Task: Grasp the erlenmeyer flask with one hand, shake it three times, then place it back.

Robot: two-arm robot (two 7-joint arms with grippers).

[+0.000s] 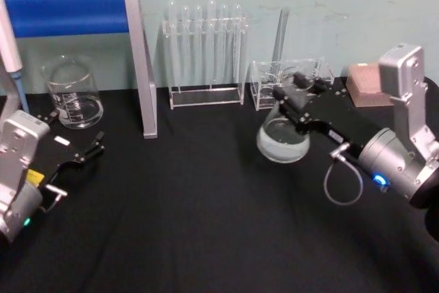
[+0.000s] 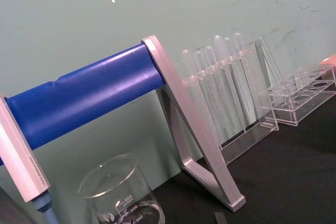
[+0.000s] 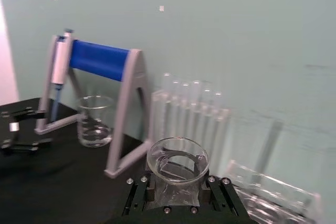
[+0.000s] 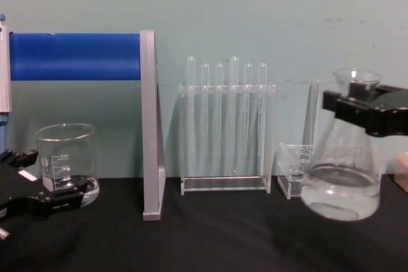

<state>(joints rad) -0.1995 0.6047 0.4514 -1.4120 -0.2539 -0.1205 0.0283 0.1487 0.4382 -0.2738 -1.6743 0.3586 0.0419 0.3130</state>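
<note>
One flask (image 4: pixel 341 183), neck pinched by the right gripper (image 1: pixel 291 97). One beaker (image 1: pixel 72 94) beside the spread-fingered left gripper (image 1: pixel 77 128). Six test tubes (image 4: pixel 226 119) behind.

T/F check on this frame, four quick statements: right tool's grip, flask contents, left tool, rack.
1. The right tool grips the erlenmeyer flask at its neck. True.
2. The flask is empty. False: clear liquid sits in its base.
3. The left tool is closed around the beaker. False: it is open, holds nothing, and sits in front of the beaker.
4. Test tubes stand in the clear rack by the wall. True.
</note>
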